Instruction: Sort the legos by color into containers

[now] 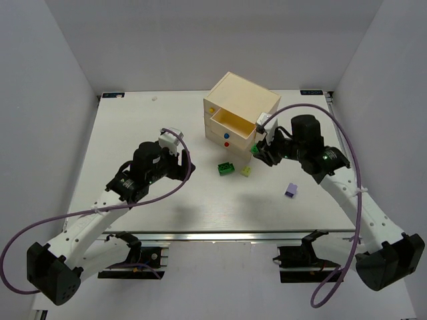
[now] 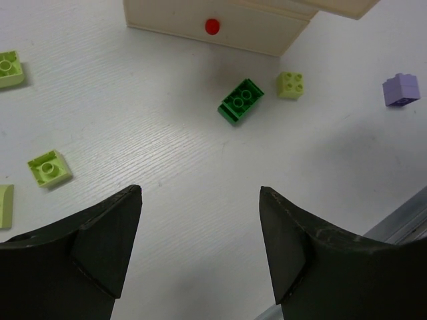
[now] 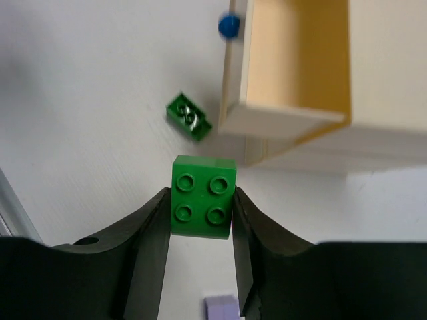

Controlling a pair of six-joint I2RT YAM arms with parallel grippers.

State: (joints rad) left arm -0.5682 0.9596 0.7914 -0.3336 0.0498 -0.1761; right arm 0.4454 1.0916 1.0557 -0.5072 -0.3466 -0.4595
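Right wrist view: the right gripper (image 3: pixel 200 198) is clamped on a dark green lego (image 3: pixel 203 190), 1 black finger against each side. The brick is square, glossy plastic, with 4 round studs on its face. It hangs near the front corner of a pulled-out drawer (image 3: pixel 297 60), outside it. The drawer is pale unpainted wood, box-shaped with thin walls, and carries a round blue knob (image 3: pixel 228 25).

The chest (image 1: pixel 240 100) is a cream wooden cube standing at the far middle of the table (image 1: pixel 133 127). A red knob (image 2: pixel 212 27) marks its lowest drawer front.

The left gripper (image 2: pixel 200 193) stands open and holds nothing; its matt black wedge-shaped fingers hover above bare table.

Loose on the table lie a second dark green brick (image 2: pixel 240 101), a lime brick (image 2: pixel 290 85) just beside it, a lavender brick (image 2: pixel 401 89) well apart to the right, and 3 more lime bricks (image 2: pixel 49 168) to the left.

The table top is white with a fine wood grain. A metal rail (image 1: pixel 220 235) edges its near side. Plain pale walls enclose it on 3 sides.
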